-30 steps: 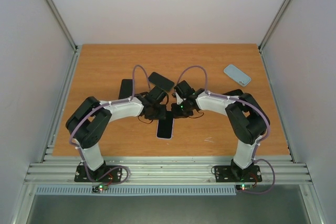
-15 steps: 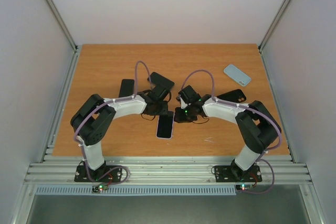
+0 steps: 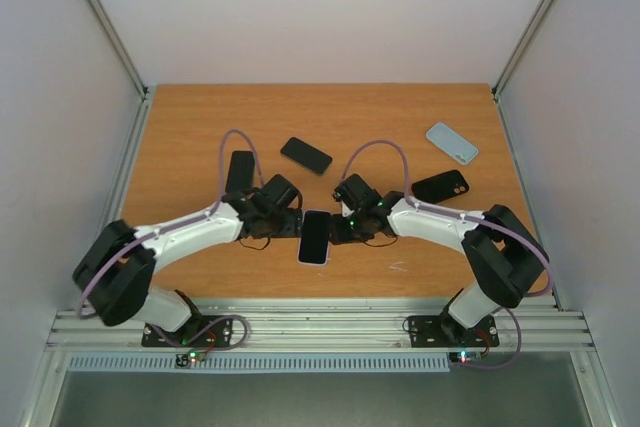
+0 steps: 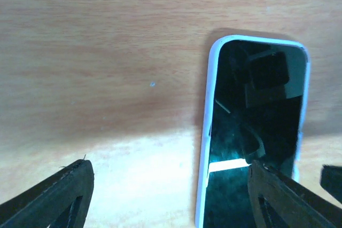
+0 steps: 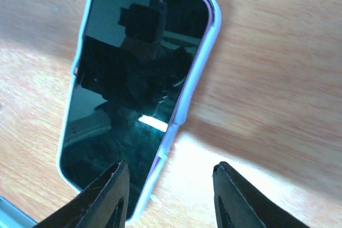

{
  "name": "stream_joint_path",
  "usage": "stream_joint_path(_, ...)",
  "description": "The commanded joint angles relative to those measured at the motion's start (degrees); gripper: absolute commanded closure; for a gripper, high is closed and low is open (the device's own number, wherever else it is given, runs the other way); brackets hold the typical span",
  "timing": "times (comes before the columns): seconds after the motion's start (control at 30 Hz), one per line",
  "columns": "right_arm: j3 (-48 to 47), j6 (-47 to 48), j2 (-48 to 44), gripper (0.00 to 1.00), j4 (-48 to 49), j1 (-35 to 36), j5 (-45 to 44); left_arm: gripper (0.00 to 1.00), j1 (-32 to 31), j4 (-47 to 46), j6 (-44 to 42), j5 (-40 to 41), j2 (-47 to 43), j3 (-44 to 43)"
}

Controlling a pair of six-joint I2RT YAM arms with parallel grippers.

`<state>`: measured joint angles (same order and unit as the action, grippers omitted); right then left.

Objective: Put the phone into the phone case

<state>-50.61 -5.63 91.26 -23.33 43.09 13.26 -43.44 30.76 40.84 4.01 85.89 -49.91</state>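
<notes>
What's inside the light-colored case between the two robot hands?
A phone lies in the case, dark glossy screen up, the pale rim around its edges. The phone's back and the case's inside floor are covered, so unseen.

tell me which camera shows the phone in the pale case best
The right wrist view: the phone fills the frame almost whole, with the pale case rim traceable around it. The left wrist view shows most of the phone, with its near end cut off. The top external view shows the phone whole but small.
</notes>
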Motion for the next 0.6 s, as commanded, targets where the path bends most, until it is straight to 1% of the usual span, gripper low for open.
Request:
stream_joint_path(0.0, 2.2, -2.3, -4.4, 0.52, 0.0, 1.1, -4.4, 0.17, -0.1, -0.2, 2.1, -0.2, -7.5, 4.3)
stream_joint_path(0.1, 4.0, -3.0, -7.8, 0.41, -0.2, 1.2, -6.7, 0.09, -0.7, -0.8, 2.7, -0.8, -11.1, 6.6)
stream_joint_path(0.2, 6.0, -3.6, -11.9, 0.32, -1.0, 1.2, -9.8, 0.02, -2.5, 0.1, 2.9, -0.4, -12.1, 7.0)
stream_joint_path(0.27, 7.2, -3.4, -14.6, 0.26, -2.0, 1.2, -11.8, 0.01, -4.2, 0.1, 2.9, 0.1, -12.1, 7.0)
stream_joint_path(0.37, 8.6, -3.2, -18.7, 0.1, -3.7, 1.2, -15.5, 0.01, -6.9, 0.7, 3.1, 1.7, -11.0, 6.1)
stream_joint_path(0.4, 9.3, -3.2, -20.1, 0.07, -4.1, 1.2, -16.5, 0.01, -7.8, 1.2, 3.1, 2.1, -10.3, 5.6)
stream_joint_path(0.47, 10.7, -3.2, -22.3, 0.03, -4.7, 1.2, -18.3, 0.01, -9.9, 2.2, 3.2, 4.0, -8.7, 4.0)
stream_joint_path(0.57, 12.8, -3.2, -24.9, 0.02, -5.2, 1.2, -20.9, 0.01, -13.3, 2.9, 3.5, 6.7, -5.1, 0.8)
